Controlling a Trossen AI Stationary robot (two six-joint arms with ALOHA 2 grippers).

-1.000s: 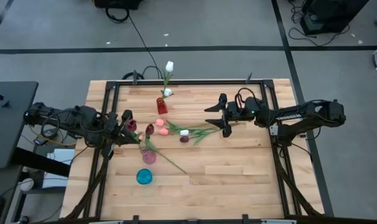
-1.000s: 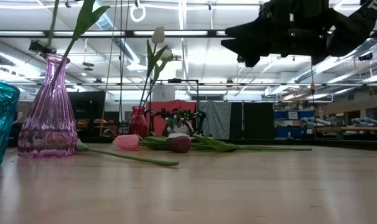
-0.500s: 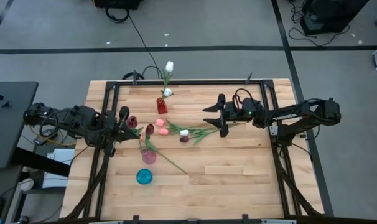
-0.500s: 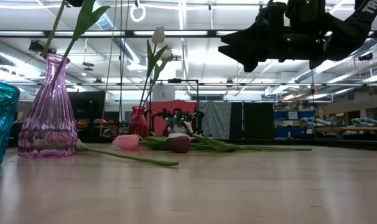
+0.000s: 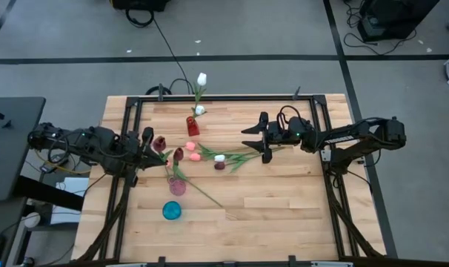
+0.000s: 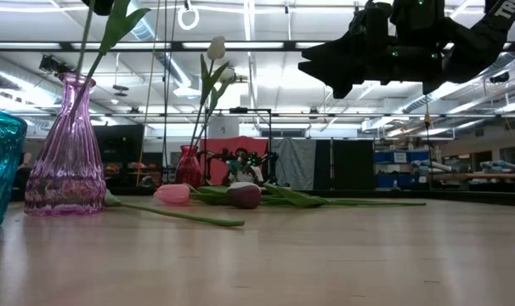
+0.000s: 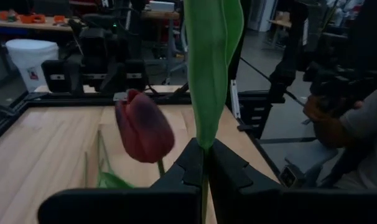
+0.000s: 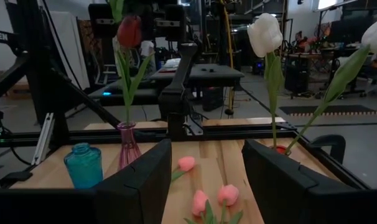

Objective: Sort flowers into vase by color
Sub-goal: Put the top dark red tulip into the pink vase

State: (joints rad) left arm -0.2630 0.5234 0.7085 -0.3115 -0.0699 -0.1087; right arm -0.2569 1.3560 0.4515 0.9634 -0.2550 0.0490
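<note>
near the left edge of the desk (image 5: 284,215), a dark maroon tulip (image 5: 158,143) is gripped by the stem in the left hand (image 5: 149,145), whose fingers are pressed tight together on it just above the pink vase (image 5: 178,185). in the left wrist view the stem and a broad green leaf (image 7: 211,68) are seen rising from between the closed fingers (image 7: 195,168), with the maroon head just beside them. in the low view the stem is seen leaning up out of the pink vase's neck.

over the right half of the desk, toward the far edge, the right hand (image 5: 262,139) is held in the air with its fingers spread apart and nothing between them; it is seen high above the desktop in the low view. just beside it, toward the desk's middle, loose flowers (image 5: 217,157) are laid in a small heap: pink heads, a white head and a dark one, with green stems and leaves stretched toward the right hand.

near the middle of the far edge a red vase (image 5: 192,126) is stood with two white tulips (image 5: 201,78) in it. toward the near left corner a blue vase (image 5: 171,211) is stood, near the pink vase. one long stem (image 5: 202,190) is laid flat on the desk beside the pink vase.
</note>
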